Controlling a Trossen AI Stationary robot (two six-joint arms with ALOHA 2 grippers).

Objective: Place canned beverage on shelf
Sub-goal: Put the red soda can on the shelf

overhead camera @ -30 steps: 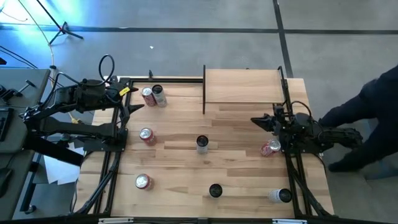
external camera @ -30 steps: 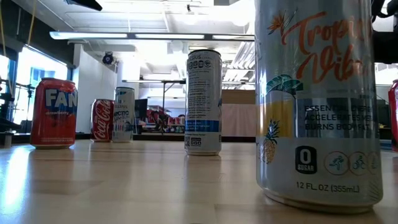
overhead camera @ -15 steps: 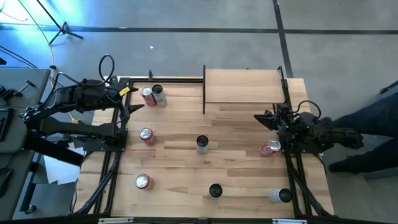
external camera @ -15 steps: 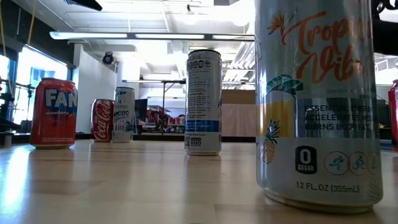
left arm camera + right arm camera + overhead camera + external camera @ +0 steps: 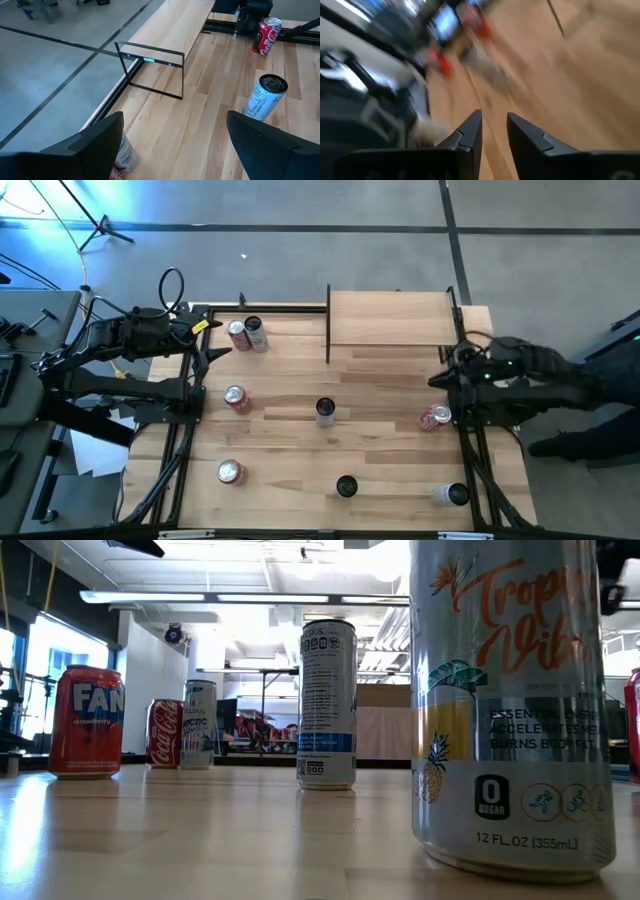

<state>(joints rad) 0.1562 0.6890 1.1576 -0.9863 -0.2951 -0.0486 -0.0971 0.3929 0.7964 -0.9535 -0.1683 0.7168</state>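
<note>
Right gripper [image 5: 436, 380] hangs empty near the table's right edge in the high view, beside the shelf [image 5: 390, 319] and red can [image 5: 435, 418]; its wrist view shows fingers [image 5: 470, 132] narrowly apart, and the left gripper [image 5: 170, 145] spread wide.

You can read "12 FL. OZ (355mL)" on the pineapple can [image 5: 512, 705]. Left of it: "FAN" on a red can [image 5: 87, 722]; Coca-Cola script on another red can [image 5: 165, 733].

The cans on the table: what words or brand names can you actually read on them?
"FAN", small "strawberry" under it: red can.
"Coca-Cola" script: red cola can.
"Tropi... Vib...", "0 SUGAR", "12 FL. OZ (355mL)": big near can.
Fine print on the tall middle can: too small.
</note>
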